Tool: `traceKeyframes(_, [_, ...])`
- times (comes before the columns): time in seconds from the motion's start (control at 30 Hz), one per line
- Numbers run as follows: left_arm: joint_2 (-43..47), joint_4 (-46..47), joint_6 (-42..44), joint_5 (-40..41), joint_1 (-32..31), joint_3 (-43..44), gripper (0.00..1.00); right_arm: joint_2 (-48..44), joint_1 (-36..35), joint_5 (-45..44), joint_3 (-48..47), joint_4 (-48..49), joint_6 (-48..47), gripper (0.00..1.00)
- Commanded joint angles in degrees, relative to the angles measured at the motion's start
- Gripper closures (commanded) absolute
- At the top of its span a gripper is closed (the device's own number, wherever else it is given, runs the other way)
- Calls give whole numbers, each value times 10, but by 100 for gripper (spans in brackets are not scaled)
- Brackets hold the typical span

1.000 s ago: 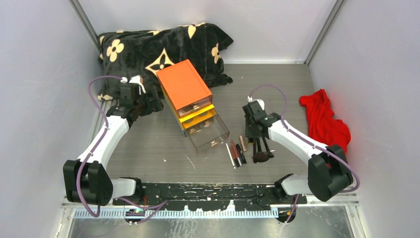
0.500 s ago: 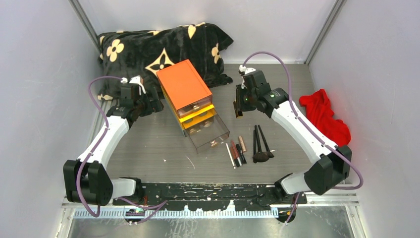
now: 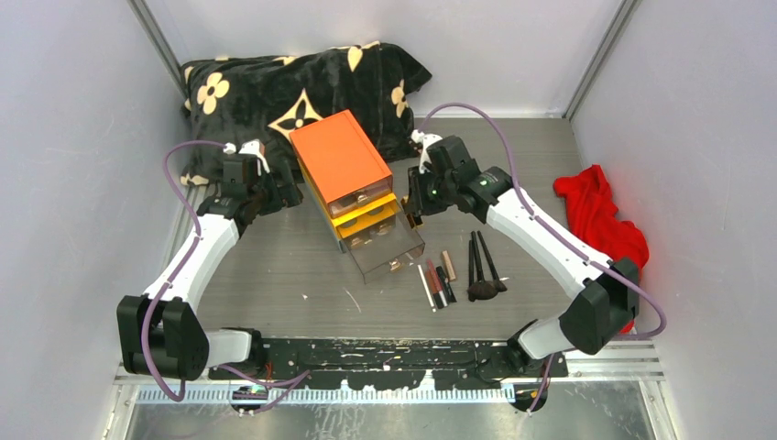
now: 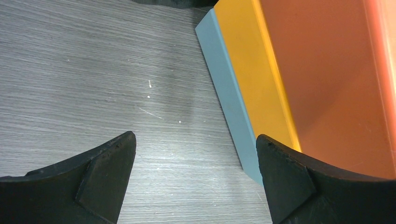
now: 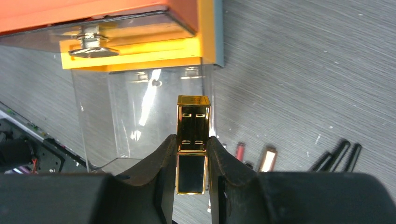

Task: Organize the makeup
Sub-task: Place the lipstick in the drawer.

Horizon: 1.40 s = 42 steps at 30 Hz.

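Observation:
My right gripper [image 3: 414, 205] [image 5: 192, 140] is shut on a gold and black tube [image 5: 193, 122] that points down from its fingers. It hangs over the right edge of the pulled-out clear drawer [image 3: 385, 246] [image 5: 140, 116] of the orange-topped box [image 3: 341, 156]. Several thin tubes [image 3: 438, 282] [image 5: 267, 158] and slim black brushes [image 3: 482, 270] [image 5: 341, 154] lie in a row on the table to the right of the drawer. My left gripper [image 3: 279, 194] [image 4: 196, 140] stands open well above the table, right against the box's left side [image 4: 243, 93], with nothing between its fingers.
A black cloth with cream flowers [image 3: 293, 82] lies bunched at the back behind the box. At the right wall sits a red cloth [image 3: 600, 220]. White walls close in the table on three sides.
My right gripper rose from the row of makeup with the gold and black tube and carried it left to the open drawer. The left arm has not moved.

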<state>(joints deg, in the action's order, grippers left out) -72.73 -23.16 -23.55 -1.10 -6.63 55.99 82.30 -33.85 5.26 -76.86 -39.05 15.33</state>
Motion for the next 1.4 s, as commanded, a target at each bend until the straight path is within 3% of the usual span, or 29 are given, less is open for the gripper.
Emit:
traceKeyframes(0.0, [10, 24, 4, -2, -2, 3, 0, 10, -34, -9, -23, 36, 2, 99])
traceKeyframes(0.27, [11, 24, 5, -2, -1, 1, 0, 21, -66, -31, -5, 43, 10, 98])
traceKeyframes(0.6, [11, 25, 7, 0, -1, -2, 0, 31, -79, -69, 25, 47, 10, 86])
traceKeyframes(1.03, [10, 25, 10, 0, -1, -2, 0, 44, -98, -92, 44, 46, 10, 85])
traceKeyframes(1.13, [11, 24, 10, 0, -1, -2, 0, 45, -100, -101, 47, 44, 13, 65])
traceKeyframes(1.37, [14, 22, 11, 4, -1, 0, 0, 42, -100, -107, 54, 48, 13, 43])
